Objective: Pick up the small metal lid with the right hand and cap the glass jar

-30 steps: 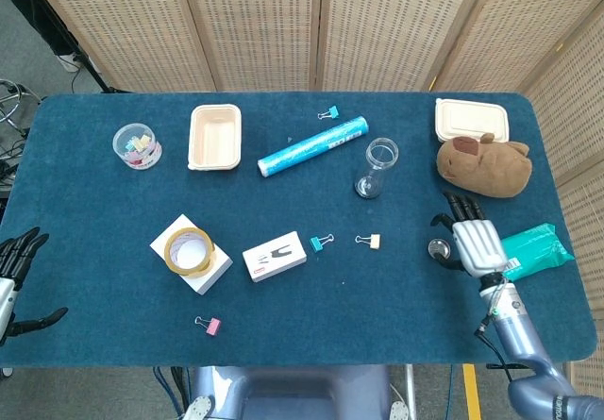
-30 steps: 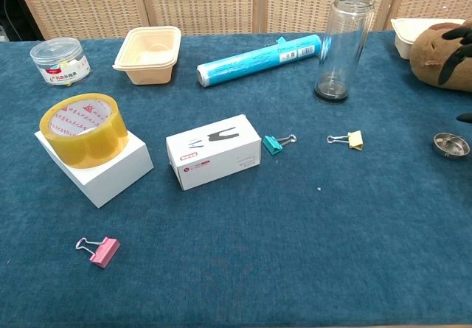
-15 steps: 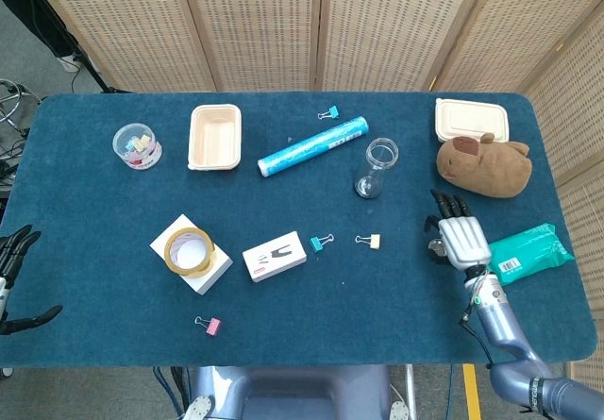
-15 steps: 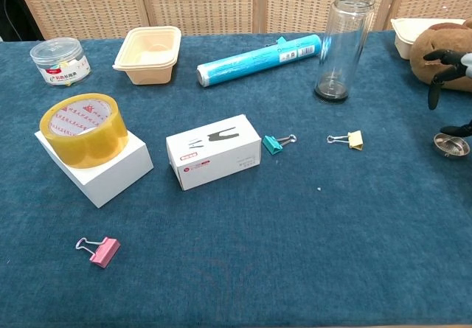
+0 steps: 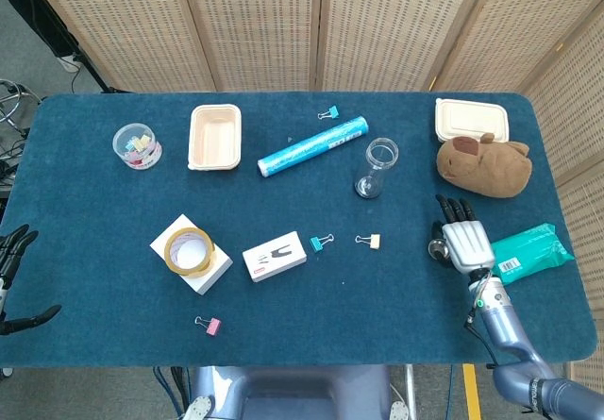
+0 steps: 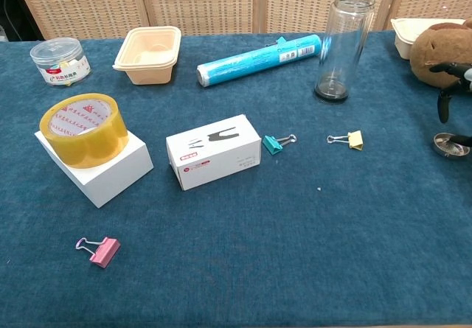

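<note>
Hovering over the small metal lid [image 6: 450,144], the right hand [image 5: 464,241] spreads its fingers, gripping nothing; glass jar [image 6: 344,45] stands apart.

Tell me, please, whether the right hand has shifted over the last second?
Yes. In the head view the right hand has slid left, away from the green packet, and now sits over the small metal lid, which still lies on the table.

Woven rattan screens [image 5: 311,24] behind blue-carpeted table [image 5: 283,297].
</note>
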Action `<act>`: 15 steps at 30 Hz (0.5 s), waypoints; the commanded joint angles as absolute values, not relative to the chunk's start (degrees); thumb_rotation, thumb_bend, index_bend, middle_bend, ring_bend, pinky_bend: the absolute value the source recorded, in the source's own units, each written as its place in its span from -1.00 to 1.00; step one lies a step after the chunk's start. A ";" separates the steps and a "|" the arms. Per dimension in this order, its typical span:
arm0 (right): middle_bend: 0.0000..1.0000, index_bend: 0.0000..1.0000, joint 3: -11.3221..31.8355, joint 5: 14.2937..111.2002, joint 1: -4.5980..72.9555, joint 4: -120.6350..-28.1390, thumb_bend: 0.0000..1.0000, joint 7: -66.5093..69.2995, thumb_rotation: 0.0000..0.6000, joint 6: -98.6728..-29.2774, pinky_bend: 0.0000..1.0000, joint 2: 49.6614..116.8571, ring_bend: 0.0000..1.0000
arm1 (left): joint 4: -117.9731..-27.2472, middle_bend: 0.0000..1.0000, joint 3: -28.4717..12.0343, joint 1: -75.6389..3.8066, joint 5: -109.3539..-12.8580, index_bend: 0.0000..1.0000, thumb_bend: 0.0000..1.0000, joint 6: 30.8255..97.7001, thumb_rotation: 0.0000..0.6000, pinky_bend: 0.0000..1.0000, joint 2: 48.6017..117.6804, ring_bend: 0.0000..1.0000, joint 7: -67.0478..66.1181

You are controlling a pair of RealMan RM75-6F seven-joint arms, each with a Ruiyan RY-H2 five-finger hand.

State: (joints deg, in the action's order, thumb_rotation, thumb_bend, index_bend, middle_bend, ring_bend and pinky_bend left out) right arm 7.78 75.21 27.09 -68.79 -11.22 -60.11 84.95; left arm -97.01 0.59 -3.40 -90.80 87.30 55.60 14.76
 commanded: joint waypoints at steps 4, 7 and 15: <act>-1.00 -0.02 6.87 76.18 27.29 -66.29 -0.37 -10.97 1.00 -60.39 -1.00 86.23 -1.00 | -97.01 -1.00 0.52 -3.37 -90.73 -1.00 -1.00 87.34 1.00 -1.00 55.60 -1.00 14.78; -1.00 -0.01 6.80 76.23 27.37 -65.49 -0.37 -10.61 1.00 -60.35 -1.00 86.66 -1.00 | -97.04 -1.00 0.49 -3.39 -90.70 -1.00 -1.00 87.28 1.00 -1.00 55.64 -1.00 14.70; -1.00 0.03 6.83 76.01 27.72 -63.85 -0.28 -10.32 1.00 -59.89 -1.00 87.42 -1.00 | -97.10 -1.00 0.45 -3.46 -90.60 -1.00 -1.00 87.03 1.00 -1.00 55.68 -1.00 14.56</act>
